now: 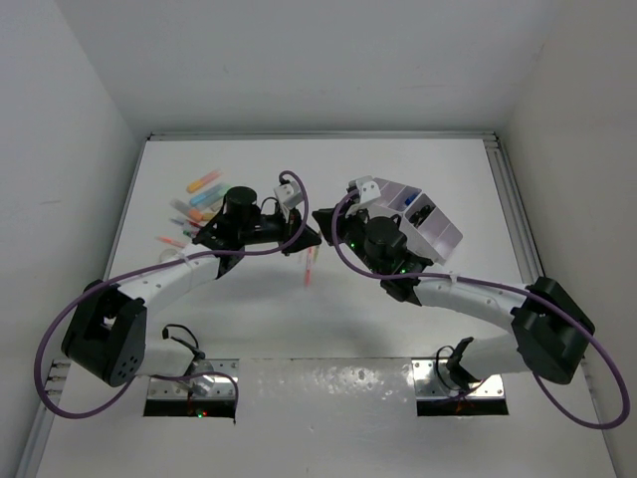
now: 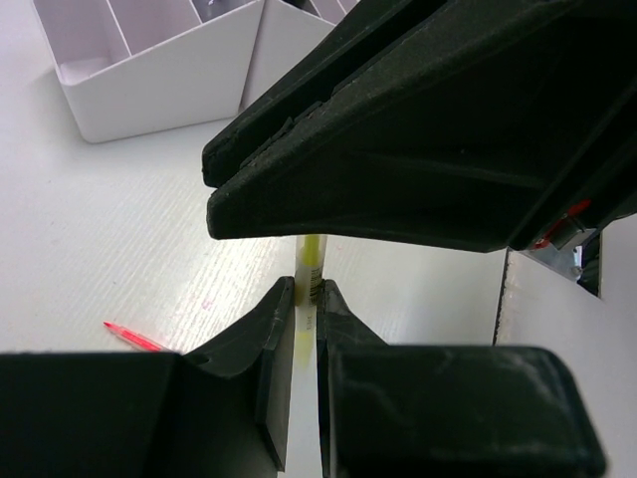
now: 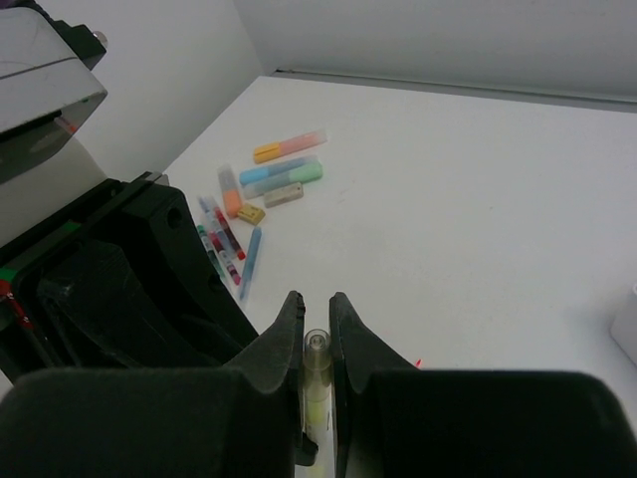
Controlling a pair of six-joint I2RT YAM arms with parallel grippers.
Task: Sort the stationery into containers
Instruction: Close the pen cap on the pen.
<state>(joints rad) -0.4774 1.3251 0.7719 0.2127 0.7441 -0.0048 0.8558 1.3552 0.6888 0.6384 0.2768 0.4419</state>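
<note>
At surface (image 1: 398, 179) centre, left end effector (image 2: 306, 291) and right end effector (image 3: 317, 307) both clamp one yellow highlighter (image 2: 313, 254) lengthwise between them, organiser (image 1: 435, 225) beside the right.

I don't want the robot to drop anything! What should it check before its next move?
1. Left pincer shut on the yellow highlighter: ok.
2. Right pincer shut on the same highlighter: ok.
3. Organiser upright, open slots showing: ok.
4. Red pen lying on the table, away from both pincers: ok.
5. Loose markers sorted: not ok.
6. Which slot the highlighter belongs in: cannot tell.
</note>
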